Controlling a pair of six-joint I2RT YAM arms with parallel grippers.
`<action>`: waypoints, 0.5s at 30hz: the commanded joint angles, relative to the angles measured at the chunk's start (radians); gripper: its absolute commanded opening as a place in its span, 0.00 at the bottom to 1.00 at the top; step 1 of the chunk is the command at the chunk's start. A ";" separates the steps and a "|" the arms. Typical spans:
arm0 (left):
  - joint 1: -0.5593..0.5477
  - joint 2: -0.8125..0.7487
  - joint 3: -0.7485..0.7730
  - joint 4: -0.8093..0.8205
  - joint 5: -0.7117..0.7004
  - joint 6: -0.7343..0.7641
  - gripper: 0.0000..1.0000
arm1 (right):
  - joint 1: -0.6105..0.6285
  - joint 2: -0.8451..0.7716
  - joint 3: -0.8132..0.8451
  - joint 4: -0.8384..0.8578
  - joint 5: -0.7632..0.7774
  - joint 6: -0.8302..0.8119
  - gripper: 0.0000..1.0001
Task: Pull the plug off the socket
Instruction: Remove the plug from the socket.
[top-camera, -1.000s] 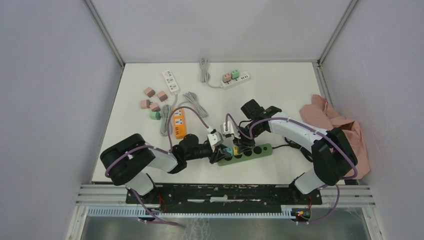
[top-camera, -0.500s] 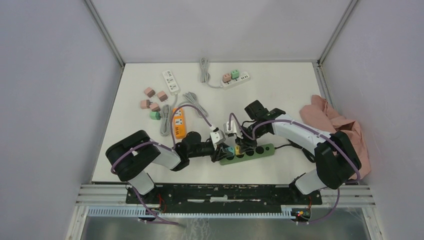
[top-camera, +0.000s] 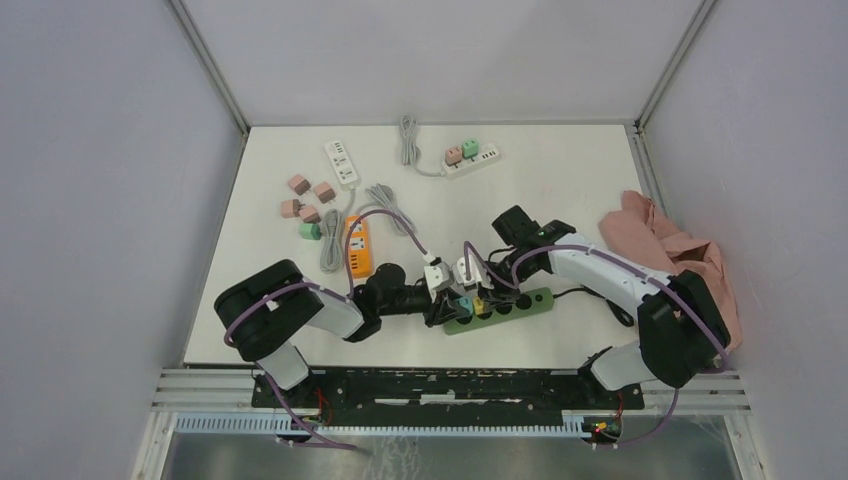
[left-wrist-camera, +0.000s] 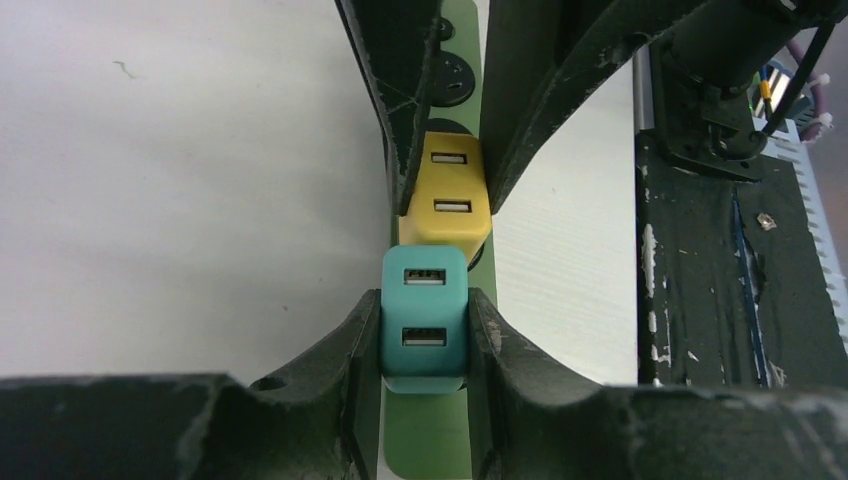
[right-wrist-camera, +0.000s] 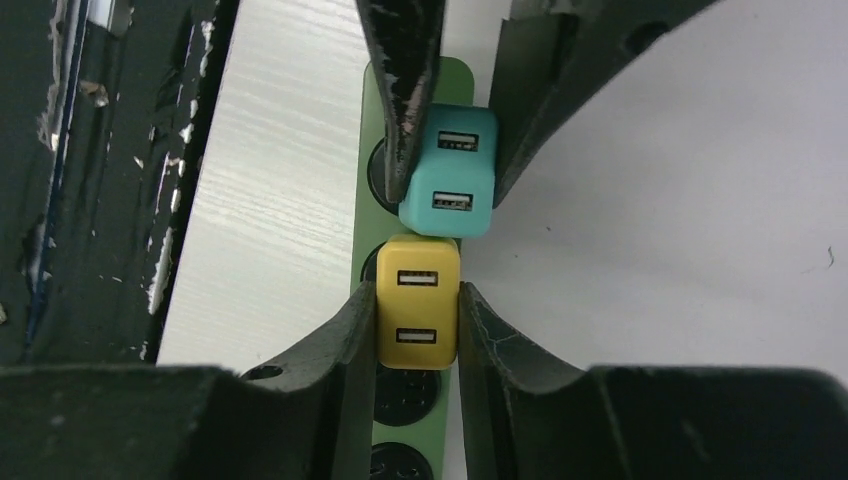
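A green socket strip (top-camera: 505, 303) lies near the table's front edge, with a teal plug (top-camera: 458, 301) and a yellow plug (top-camera: 477, 297) side by side at its left end. My left gripper (left-wrist-camera: 424, 335) is shut on the teal plug (left-wrist-camera: 424, 318), its fingers pressed against both sides. Right beside it my right gripper (right-wrist-camera: 418, 320) is shut on the yellow plug (right-wrist-camera: 417, 300). In both wrist views each plug stands over the green strip (right-wrist-camera: 405, 400). Whether either plug has lifted out of its hole I cannot tell.
An orange strip (top-camera: 357, 246) with grey cord lies left of the grippers. Loose pink and green plugs (top-camera: 307, 208) and a white strip (top-camera: 341, 162) lie at the back left. Another white strip (top-camera: 470, 160) with plugs sits at the back. A pink cloth (top-camera: 672, 250) lies at the right edge.
Both grippers and the green strip have shifted slightly to the right and toward the front edge. Both grips have stayed shut on their plugs.
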 joint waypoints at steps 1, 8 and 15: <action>0.029 0.033 -0.007 -0.098 -0.098 0.055 0.03 | 0.046 0.064 0.180 0.003 -0.169 0.349 0.00; 0.030 0.025 -0.032 -0.098 -0.111 0.058 0.03 | -0.106 0.010 0.129 -0.288 -0.094 -0.122 0.00; 0.031 0.036 -0.010 -0.102 -0.087 0.051 0.03 | 0.012 -0.017 0.096 -0.194 -0.288 -0.015 0.00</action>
